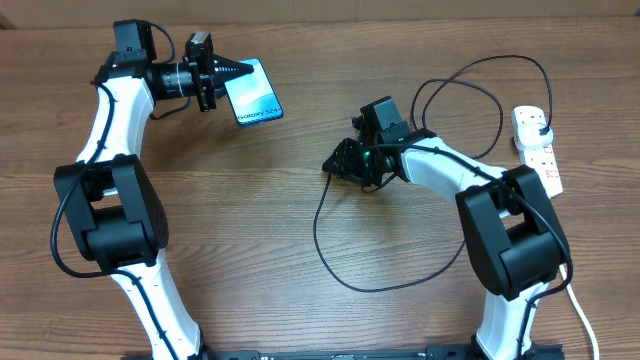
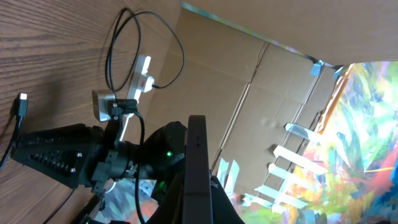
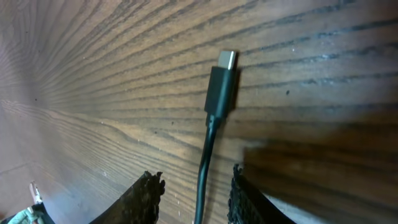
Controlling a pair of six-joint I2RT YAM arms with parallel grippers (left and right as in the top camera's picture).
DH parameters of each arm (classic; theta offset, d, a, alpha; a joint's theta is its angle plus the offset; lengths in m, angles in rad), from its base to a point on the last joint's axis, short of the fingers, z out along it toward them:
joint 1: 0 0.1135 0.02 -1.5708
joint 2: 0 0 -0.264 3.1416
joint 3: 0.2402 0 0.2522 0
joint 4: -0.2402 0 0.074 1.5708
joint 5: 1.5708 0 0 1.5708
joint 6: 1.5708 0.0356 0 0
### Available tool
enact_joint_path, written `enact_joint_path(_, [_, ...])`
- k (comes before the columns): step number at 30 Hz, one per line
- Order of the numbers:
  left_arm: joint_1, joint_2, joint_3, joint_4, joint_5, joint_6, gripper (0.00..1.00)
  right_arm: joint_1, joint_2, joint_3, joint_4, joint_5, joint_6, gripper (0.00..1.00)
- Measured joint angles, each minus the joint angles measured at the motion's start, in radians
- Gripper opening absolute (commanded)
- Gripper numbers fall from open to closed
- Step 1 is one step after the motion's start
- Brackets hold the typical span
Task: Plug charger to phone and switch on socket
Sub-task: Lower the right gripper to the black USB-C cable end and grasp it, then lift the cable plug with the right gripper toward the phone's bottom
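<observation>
Left pincer (image 1: pixel 244 71) is clamped on slim blue-screened smartphone (image 1: pixel 256 95), eleven o'clock above wooden worktop (image 1: pixel 250 220). Right pincer (image 1: pixel 330 162) stands part-open astride thin black charger cable (image 3: pixel 204 162), gripping nothing. Recommend closing just behind connector tip (image 3: pixel 222 87), squarely.

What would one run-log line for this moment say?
left gripper: shut on slim blue-screened smartphone | right gripper: open astride thin black charger cable | connector tip: on wooden table
</observation>
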Motion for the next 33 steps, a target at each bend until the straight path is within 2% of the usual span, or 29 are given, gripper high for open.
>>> enact_joint_path(16, [0.0, 0.0, 0.0, 0.0, -0.001, 0.0, 0.04, 0.0, 0.04, 0.006, 0.085, -0.025, 0.074, 0.37])
enact_joint_path(21, [-0.007, 0.0, 0.0, 0.0, -0.002, 0.0, 0.04, 0.0, 0.058, 0.016, 0.098, -0.035, 0.081, 0.32])
enact_joint_path(25, [-0.013, 0.0, 0.0, 0.0, -0.005, 0.0, 0.04, 0.0, 0.073, 0.027, 0.104, -0.049, 0.091, 0.24])
enact_joint_path(29, [-0.013, 0.0, 0.0, 0.0, -0.005, 0.003, 0.04, -0.003, 0.082, 0.028, 0.104, -0.051, 0.1, 0.05])
enact_joint_path(33, [-0.013, 0.0, 0.0, 0.0, -0.005, 0.011, 0.04, -0.004, 0.089, 0.028, 0.101, -0.052, 0.1, 0.04])
